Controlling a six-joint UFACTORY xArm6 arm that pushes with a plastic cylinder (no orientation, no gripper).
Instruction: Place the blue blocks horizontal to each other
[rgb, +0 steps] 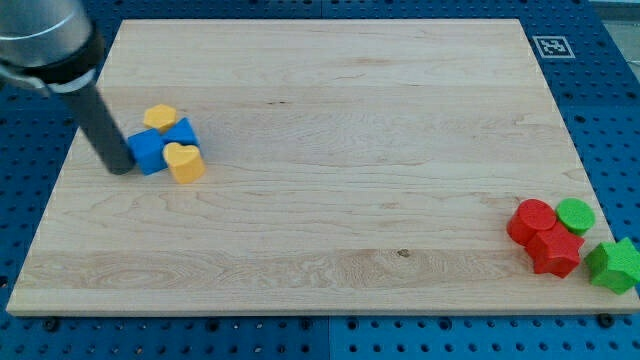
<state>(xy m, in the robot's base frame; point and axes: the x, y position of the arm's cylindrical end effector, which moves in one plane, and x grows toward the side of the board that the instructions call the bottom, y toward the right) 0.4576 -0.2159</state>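
On the pale, grained wooden board (330, 150), my tip (120, 168), the end of a smooth dark rod with nothing to grasp, touches the left side of the blue cube (147, 151). A second blue block (183, 132), shape unclear, sits just beyond it to the upper right. A yellow hexagonal block (160, 117) and a yellow heart block (185, 162) crowd against them. Far right: red cylinder (531, 219), red star (556, 250), green cylinder (575, 215), green star (615, 264).
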